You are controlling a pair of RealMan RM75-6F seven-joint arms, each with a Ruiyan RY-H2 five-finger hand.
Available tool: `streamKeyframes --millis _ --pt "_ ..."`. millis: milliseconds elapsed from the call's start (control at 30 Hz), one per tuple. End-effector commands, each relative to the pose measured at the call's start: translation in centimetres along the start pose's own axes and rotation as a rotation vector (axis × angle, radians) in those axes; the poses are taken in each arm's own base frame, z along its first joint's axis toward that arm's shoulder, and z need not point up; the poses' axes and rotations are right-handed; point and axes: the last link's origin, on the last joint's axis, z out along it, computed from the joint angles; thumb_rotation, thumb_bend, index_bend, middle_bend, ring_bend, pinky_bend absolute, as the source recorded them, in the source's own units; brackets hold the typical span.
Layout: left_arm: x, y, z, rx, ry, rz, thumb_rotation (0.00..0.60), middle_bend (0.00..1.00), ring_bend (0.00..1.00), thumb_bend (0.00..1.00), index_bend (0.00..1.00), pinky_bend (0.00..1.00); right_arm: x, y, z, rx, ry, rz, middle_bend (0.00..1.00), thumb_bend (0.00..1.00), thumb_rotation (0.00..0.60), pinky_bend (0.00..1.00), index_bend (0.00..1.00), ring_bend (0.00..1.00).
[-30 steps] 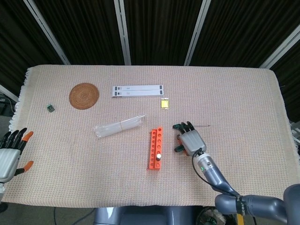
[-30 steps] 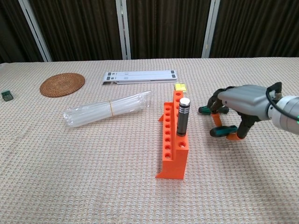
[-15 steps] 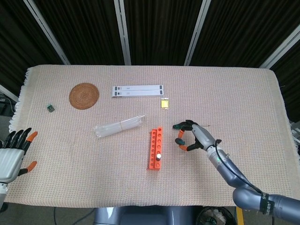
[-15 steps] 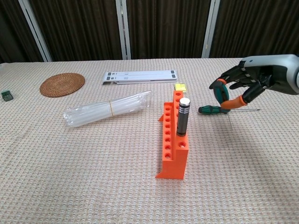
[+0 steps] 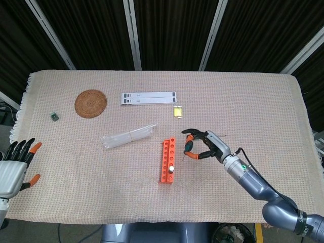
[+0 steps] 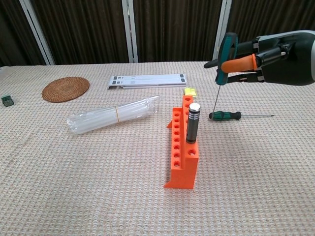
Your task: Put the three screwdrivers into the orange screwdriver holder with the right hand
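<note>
From the head view, the right robot hand (image 5: pixel 206 146) holds a green-handled screwdriver (image 5: pixel 188 147) just beside the orange holder (image 5: pixel 168 160) on the cloth-covered worktop (image 5: pixel 253 111); half a second earlier the hand sat lower and farther right, and it has since moved toward the holder. The left robot hand (image 5: pixel 14 167) rests at the worktop's left edge, fingers spread and empty, much as before. A round mat (image 5: pixel 90 103), a white strip (image 5: pixel 149 97), a yellow tag (image 5: pixel 177 112), a clear tube bundle (image 5: pixel 128 135) and a small green block (image 5: pixel 54 117) lie where they were. From the chest view, the right robot hand (image 6: pixel 268 51) is raised well above the worktop, pinching the screwdriver (image 6: pixel 222 61) upright, tip down, above and to the right of the holder (image 6: pixel 182 147); earlier the hand was lower, near a second screwdriver (image 6: pixel 226 116) lying flat on the cloth. Only this view shows that second screwdriver clearly, and the dark tool (image 6: pixel 192 124) standing in the holder shows at full height only here. The left robot hand shows only in the head view.
</note>
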Motion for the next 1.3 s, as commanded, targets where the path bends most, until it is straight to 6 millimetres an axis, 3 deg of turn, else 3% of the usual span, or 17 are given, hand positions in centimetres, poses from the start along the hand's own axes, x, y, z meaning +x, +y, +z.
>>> streamKeyframes --millis 33,1300 --pt "0.0 0.0 0.0 0.000 0.001 0.002 0.600 0.00 0.00 0.23 0.09 0.00 -0.1 -0.2 0.2 0.029 -0.004 0.022 0.18 0.39 0.600 0.00 0.63 0.00" --pt "-0.6 -0.9 -0.1 0.020 -0.011 -0.009 0.600 0.00 0.00 0.23 0.09 0.00 -1.5 1.2 3.2 0.051 -0.024 -0.026 0.18 0.39 0.600 0.00 0.63 0.00"
